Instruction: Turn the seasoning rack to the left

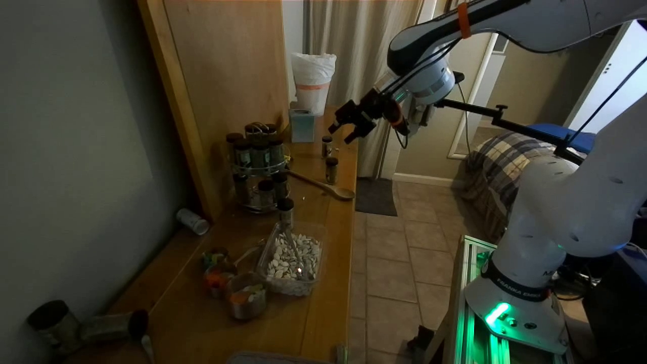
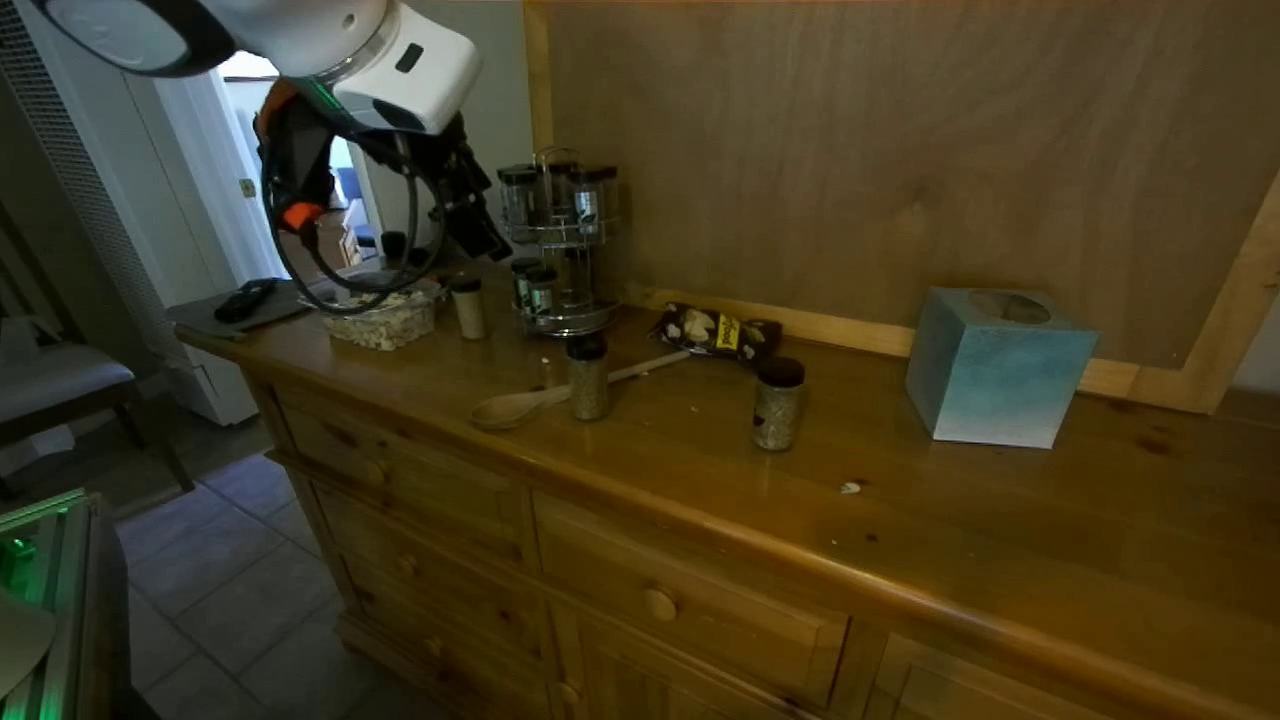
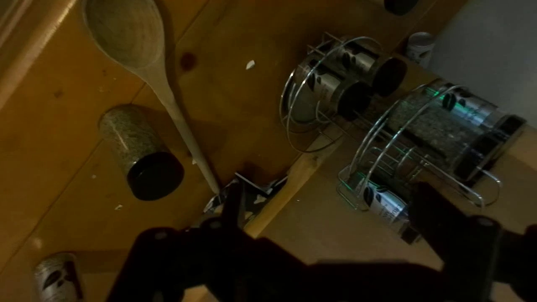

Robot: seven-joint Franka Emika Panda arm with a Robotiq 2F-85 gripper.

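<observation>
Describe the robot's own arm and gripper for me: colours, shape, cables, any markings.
The arm is white with smooth, rounded segments and black trim. An orange band wraps one segment, and white lettering beginning "FRANKA" marks a dark collar low down. Black cables loop beside the gripper, which is black too, with angular, jointed jaws; an orange-red piece shows near them.

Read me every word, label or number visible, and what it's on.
"FRANKA EMI", remainder unclear: black band on the arm's base.
Mark above the band: too small.
Yellow patch on the black packet: too blurred to read.
Jar labels, on and off the seasoning rack: too blurred.
</observation>
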